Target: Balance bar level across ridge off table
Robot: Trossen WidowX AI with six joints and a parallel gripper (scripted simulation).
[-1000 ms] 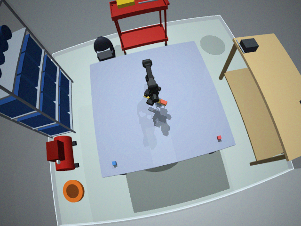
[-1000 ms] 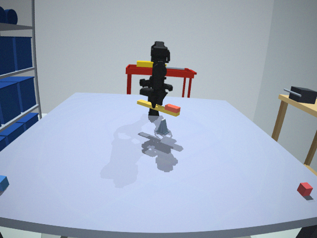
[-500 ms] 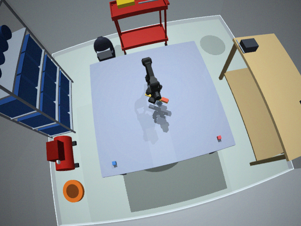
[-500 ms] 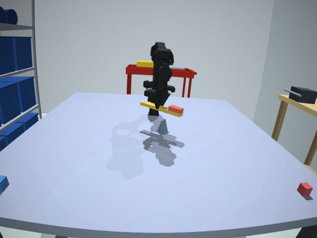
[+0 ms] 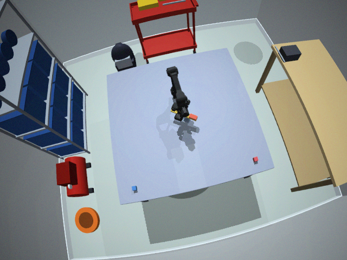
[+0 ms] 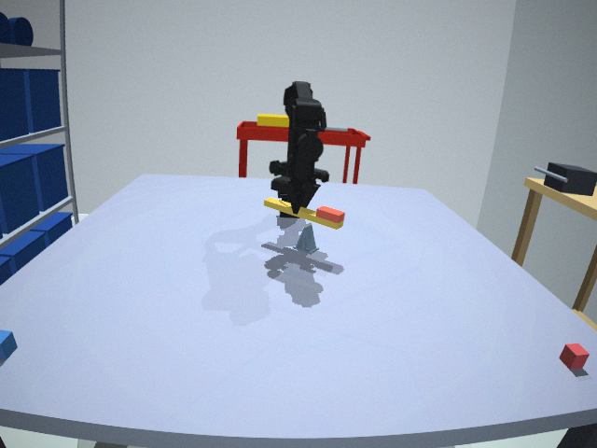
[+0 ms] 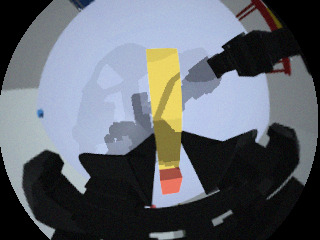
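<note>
One yellow bar (image 6: 289, 207) sits clamped in the jaws, just above the grey ridge (image 6: 306, 239).

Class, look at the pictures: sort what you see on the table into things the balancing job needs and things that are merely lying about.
Needed for the job:
- yellow bar with a red block on one end
- grey ridge
- gripper, shut on the bar above the ridge

Just lying about:
- small red cube
- small blue cube
</note>
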